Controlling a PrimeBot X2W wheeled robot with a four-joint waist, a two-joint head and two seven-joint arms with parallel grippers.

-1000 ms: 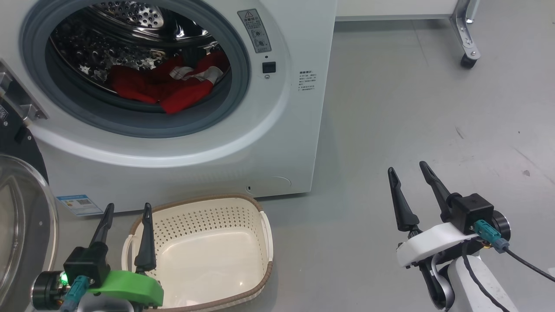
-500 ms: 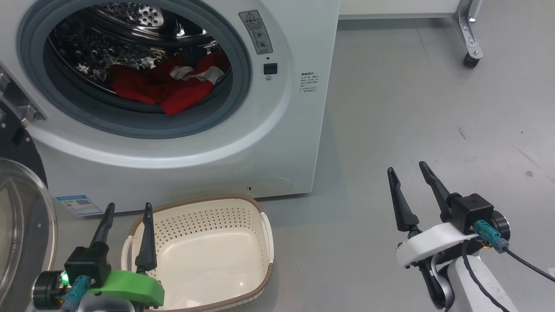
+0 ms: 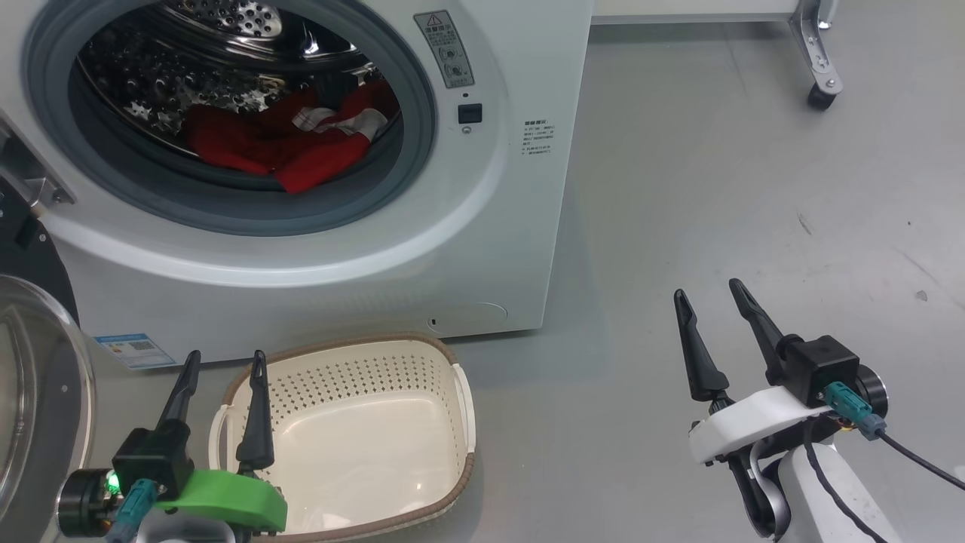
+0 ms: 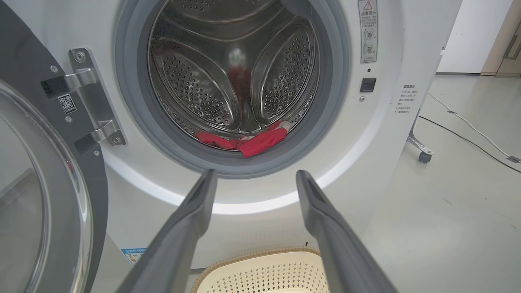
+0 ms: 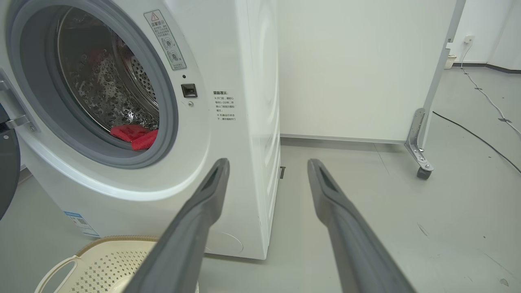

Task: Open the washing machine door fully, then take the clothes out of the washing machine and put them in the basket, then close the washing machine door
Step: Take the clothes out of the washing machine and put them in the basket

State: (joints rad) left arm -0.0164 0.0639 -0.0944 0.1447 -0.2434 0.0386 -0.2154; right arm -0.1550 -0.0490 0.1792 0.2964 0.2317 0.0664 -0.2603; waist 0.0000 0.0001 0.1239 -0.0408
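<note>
Red clothes (image 3: pixel 290 147) lie low in the steel drum (image 3: pixel 151 75) of the washing machine (image 3: pixel 482 226). To my left, the washing machine door (image 3: pixel 34 392) stands swung open. I see the basket (image 3: pixel 339 343) on the floor (image 3: pixel 678 188) just before the machine. My left gripper (image 3: pixel 226 356) and right gripper (image 3: pixel 707 289) both hover spread, holding nothing.

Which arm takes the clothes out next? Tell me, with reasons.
Left. The left gripper, open, faces the clothes in the drum, by the basket; the right gripper, open, points past the washing machine.
</note>
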